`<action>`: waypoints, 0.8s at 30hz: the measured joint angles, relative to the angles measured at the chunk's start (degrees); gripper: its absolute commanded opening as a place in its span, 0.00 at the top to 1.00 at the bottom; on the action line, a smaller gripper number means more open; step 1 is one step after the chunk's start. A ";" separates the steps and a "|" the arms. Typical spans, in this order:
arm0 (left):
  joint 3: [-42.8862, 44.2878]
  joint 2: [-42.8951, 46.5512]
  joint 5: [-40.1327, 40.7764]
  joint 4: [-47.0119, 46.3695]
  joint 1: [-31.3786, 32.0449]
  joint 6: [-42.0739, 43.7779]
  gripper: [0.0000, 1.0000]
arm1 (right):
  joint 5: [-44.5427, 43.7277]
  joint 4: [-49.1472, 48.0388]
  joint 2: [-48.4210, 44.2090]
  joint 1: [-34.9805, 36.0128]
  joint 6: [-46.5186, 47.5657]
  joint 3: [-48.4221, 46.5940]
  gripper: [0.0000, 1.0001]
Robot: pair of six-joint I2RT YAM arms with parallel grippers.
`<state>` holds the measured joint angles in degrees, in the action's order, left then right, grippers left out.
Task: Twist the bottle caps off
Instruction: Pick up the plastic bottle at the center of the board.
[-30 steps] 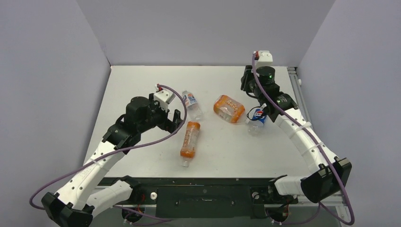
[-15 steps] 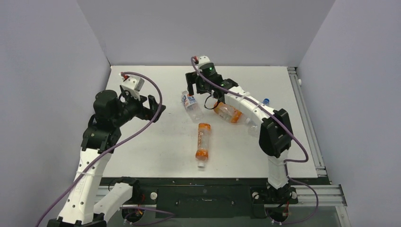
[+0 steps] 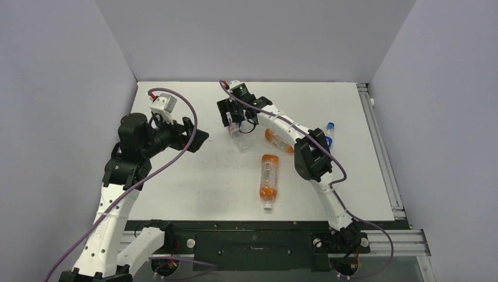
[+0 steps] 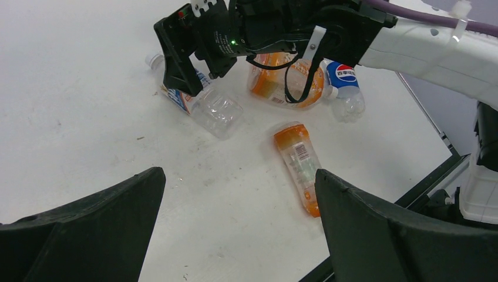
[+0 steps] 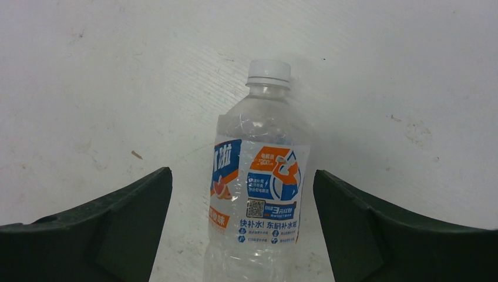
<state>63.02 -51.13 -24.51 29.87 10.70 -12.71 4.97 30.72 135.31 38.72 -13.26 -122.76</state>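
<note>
While right arm [image 3: 282,126] reaches leftward, right fingers [image 5: 88,235] spread, flanking clear bottle [image 5: 258,188] | left arm [image 3: 126,158] lifted, left fingers [image 4: 76,235] spread

Four plastic bottles are on one white table [image 3: 194,176]: two clear and two orange. The clear pair is a clear bottle with a blue and orange label [image 5: 258,194] and a Pepsi bottle [image 4: 345,88]. The orange pair is a slim bottle [image 3: 268,179] and a wide bottle [image 4: 265,83]. Three caps can be seen: a white cap [image 5: 269,70], a second white cap [image 3: 268,205] and one blue cap [image 3: 330,125]. There are two robot arms, a left arm [image 3: 114,188] and a right arm [image 3: 282,124].
</note>
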 measured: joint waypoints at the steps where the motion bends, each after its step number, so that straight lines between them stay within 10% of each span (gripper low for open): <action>1: -0.42 0.26 -0.02 -0.11 0.00 -0.61 0.03 | 0.13 0.46 1.16 0.00 0.13 -1.31 0.15; 24: -4.20 2.91 0.96 -0.63 0.00 -6.71 0.03 | 1.36 5.01 9.16 0.83 -3.02 -6.49 0.59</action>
<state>58.83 -48.23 -23.55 29.23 10.70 -19.42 6.33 35.73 144.46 39.55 -16.27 -129.25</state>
